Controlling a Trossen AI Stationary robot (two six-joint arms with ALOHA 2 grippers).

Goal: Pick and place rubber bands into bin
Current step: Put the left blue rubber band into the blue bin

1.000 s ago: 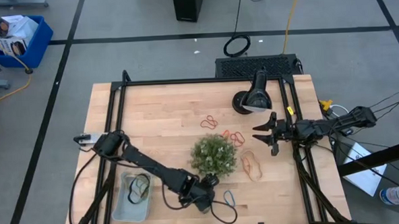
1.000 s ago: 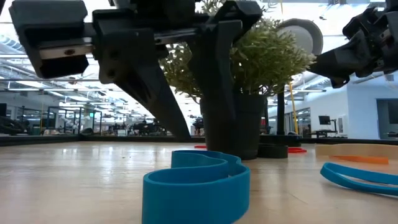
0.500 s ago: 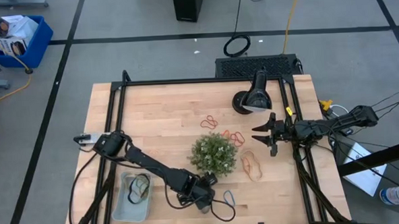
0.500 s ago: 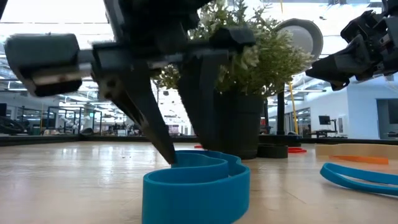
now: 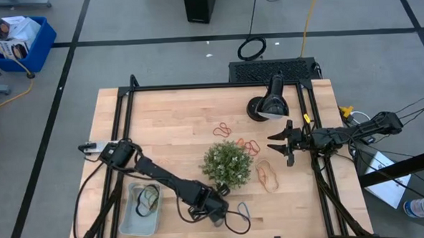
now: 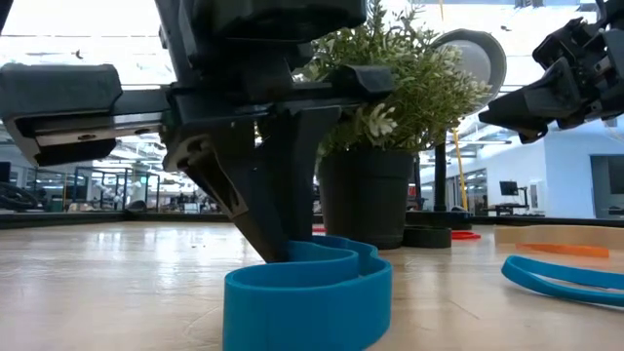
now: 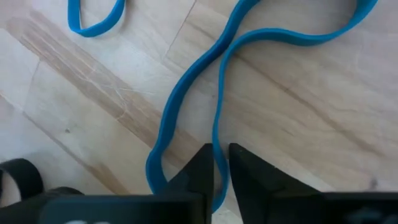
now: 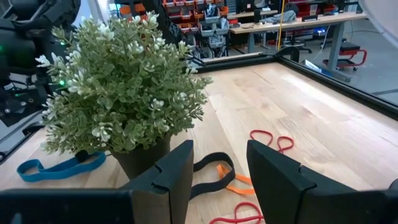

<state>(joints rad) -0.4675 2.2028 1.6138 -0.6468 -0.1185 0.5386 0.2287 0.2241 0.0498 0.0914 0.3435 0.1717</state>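
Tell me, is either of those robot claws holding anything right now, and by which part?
The left gripper is pinching the blue rubber band by one strand near its end, down on the table. The right gripper is open and holds nothing.

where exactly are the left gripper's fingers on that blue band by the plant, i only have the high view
observer: In the left wrist view, the left gripper has its fingers either side of one strand of the wide blue rubber band, pinched close on it.
operator: is the band lying flat
observer: No. The low view shows it standing on edge on the pale wooden table, with the fingers coming down on it from above.
operator: and the right gripper
observer: Its wrist view shows the right gripper open, facing the small green potted plant, with nothing between its fingers.
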